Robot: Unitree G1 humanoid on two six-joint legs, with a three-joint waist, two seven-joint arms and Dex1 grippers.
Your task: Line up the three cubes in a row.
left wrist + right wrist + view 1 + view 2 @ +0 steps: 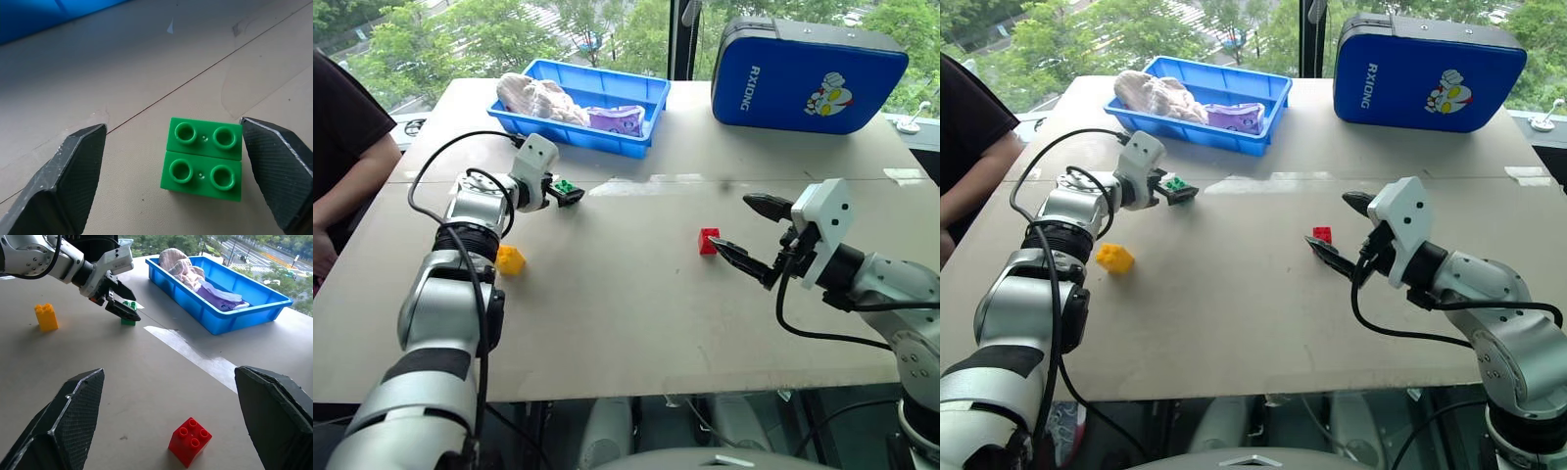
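Green cube (203, 159), glossy, four round studs. Red cube (190, 440). Yellow-orange cube (510, 259). My fingers (73, 181): black, cross-hatched pads. Tray (651, 93): bright blue. Case (773, 88): blue, white lettering, red-and-silver cartoon figure. Table (626, 313): pale beige.

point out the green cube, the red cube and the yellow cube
green cube (203, 159), left wrist view, studded top face
red cube (190, 440), right wrist view, studded top
yellow cube (511, 259), left eye view, front face

Green cube (1174, 183) between the left gripper (1178, 189) jaws, red cube (1322, 235) beside the right gripper (1337, 231), yellow-orange cube (1114, 258) apart.
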